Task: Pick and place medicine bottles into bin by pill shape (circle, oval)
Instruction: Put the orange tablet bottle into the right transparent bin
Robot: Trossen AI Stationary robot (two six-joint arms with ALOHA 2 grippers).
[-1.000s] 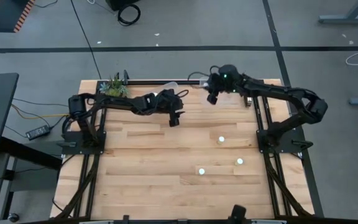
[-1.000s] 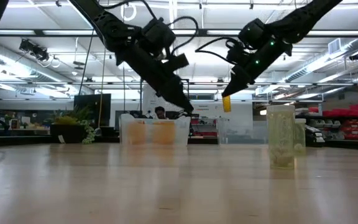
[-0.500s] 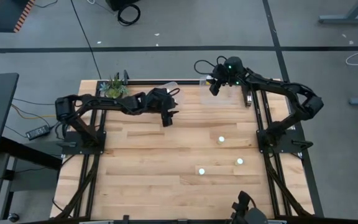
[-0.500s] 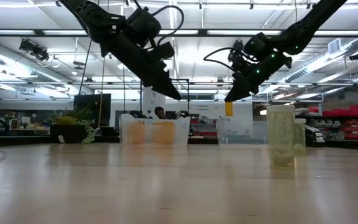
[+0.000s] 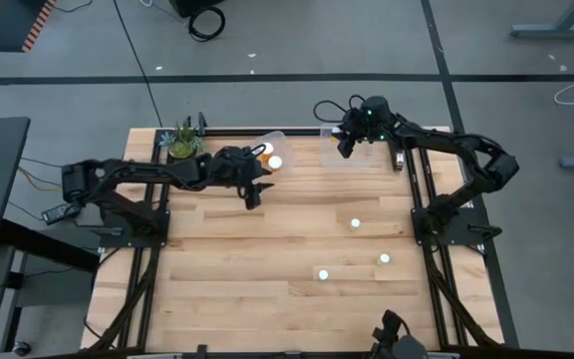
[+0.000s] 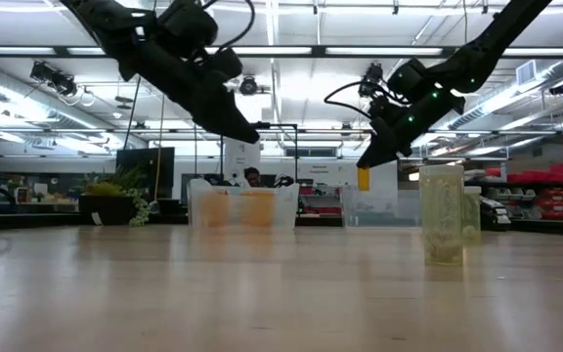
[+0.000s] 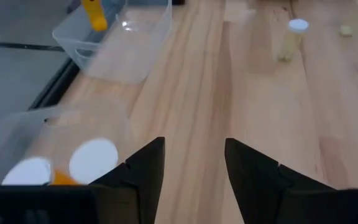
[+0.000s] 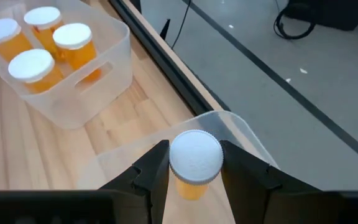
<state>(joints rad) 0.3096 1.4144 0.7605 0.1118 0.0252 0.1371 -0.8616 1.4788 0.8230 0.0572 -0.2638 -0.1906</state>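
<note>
Medicine bottle (image 8: 194,165): light, rigid, smooth plastic, pinched by its cap by right end effector (image 8: 194,177); left end effector (image 7: 191,168) gapes empty.

L tool (image 5: 252,200) hangs over the light wooden tabletop (image 5: 227,289), nr a clear plastic tub (image 5: 270,150). R tool (image 5: 345,151) over far edge. Three white-capped bottles (image 5: 355,223) stand well apart mid-tabletop.

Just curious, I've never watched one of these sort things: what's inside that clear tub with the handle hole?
Four medicine bottles stand upright in the clear tub, orange with white caps. The pills inside them cannot be seen. The right hand holds another bottle above the second, empty-looking tub.
</note>
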